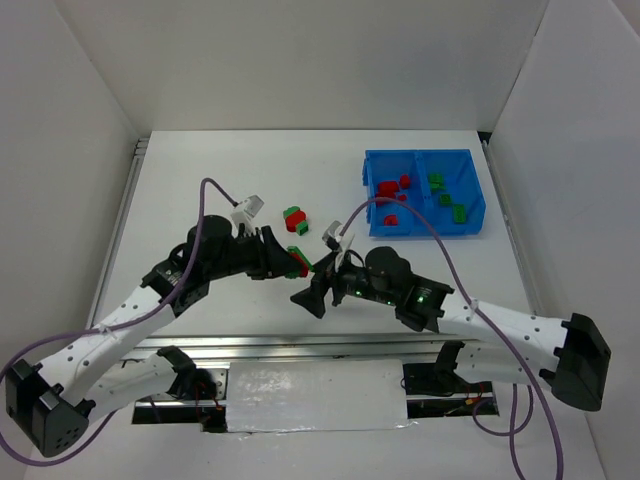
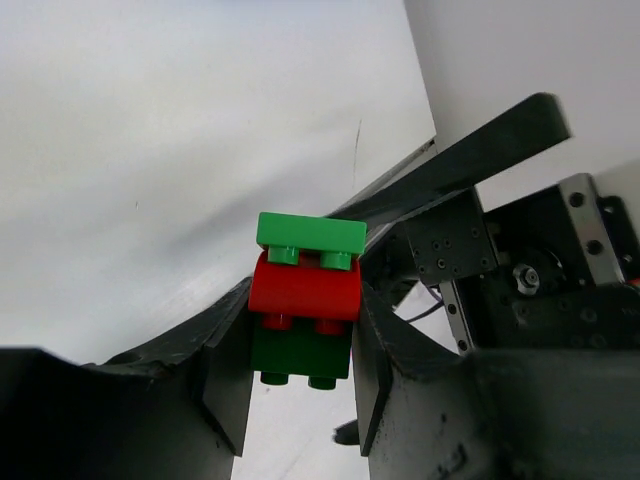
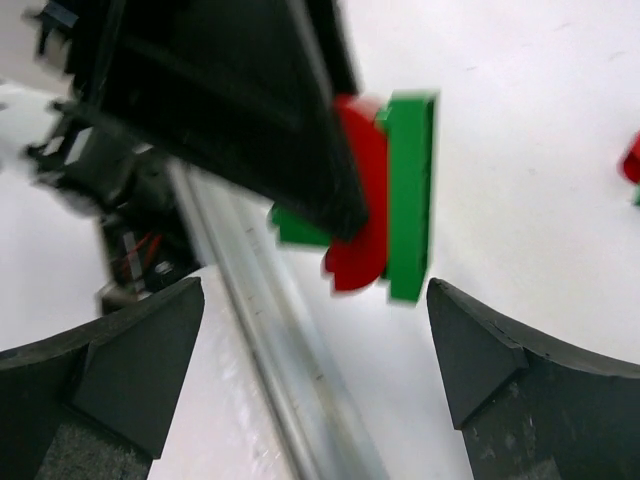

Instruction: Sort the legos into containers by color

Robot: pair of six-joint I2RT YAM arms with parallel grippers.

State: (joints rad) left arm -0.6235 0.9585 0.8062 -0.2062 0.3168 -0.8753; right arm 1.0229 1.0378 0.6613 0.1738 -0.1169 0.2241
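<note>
My left gripper (image 1: pixel 287 260) is shut on a small stack of legos (image 1: pixel 297 259), held above the table near its middle. In the left wrist view the stack (image 2: pixel 303 290) is a green plate, a red brick and a dark green brick, pinched at the lower bricks between both fingers of the gripper (image 2: pixel 300 370). My right gripper (image 1: pixel 314 282) is open and empty, just right of the stack. In the right wrist view the stack (image 3: pixel 390 200) hangs ahead of the gripper's (image 3: pixel 315 335) spread fingers. The blue bin (image 1: pixel 372 196) holds red bricks (image 1: pixel 389 188) on the left and green bricks (image 1: pixel 446 198) on the right.
One loose red-and-green lego cluster lies on the white table behind the grippers; one red piece (image 3: pixel 632 160) shows at the right edge of the right wrist view. A metal rail (image 1: pixel 300 343) runs along the table's near edge. White walls enclose the table.
</note>
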